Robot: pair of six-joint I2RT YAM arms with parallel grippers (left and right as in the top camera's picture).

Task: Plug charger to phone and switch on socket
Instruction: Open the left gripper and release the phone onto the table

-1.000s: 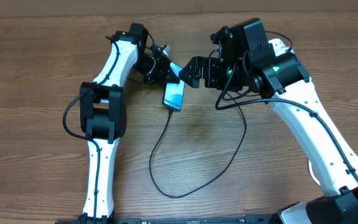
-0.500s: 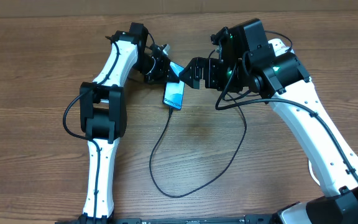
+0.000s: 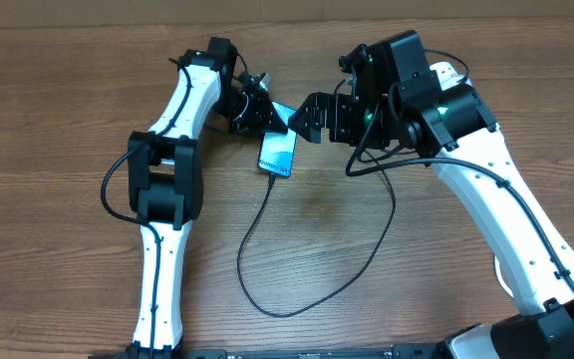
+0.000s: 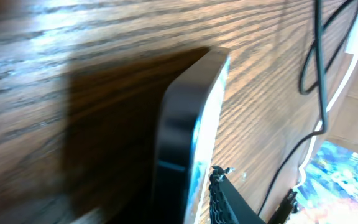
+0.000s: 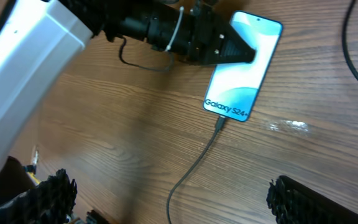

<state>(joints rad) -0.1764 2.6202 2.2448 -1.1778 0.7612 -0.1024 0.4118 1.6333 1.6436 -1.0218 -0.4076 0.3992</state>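
Evidently the left gripper [image 5: 238, 53] is letting go of the phone [image 5: 244, 84] (charger [image 5: 199, 160] plugged in).

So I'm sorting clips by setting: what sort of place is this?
Probably a robotics lab or test bench: a left arm and a right arm are mounted at one wood-grain table, working on a phone with its charger cable plugged in.

Blue-teal gradient phone [image 5: 246, 73], black charger [image 5: 197, 162], brown wood-grain table [image 5: 303, 155].
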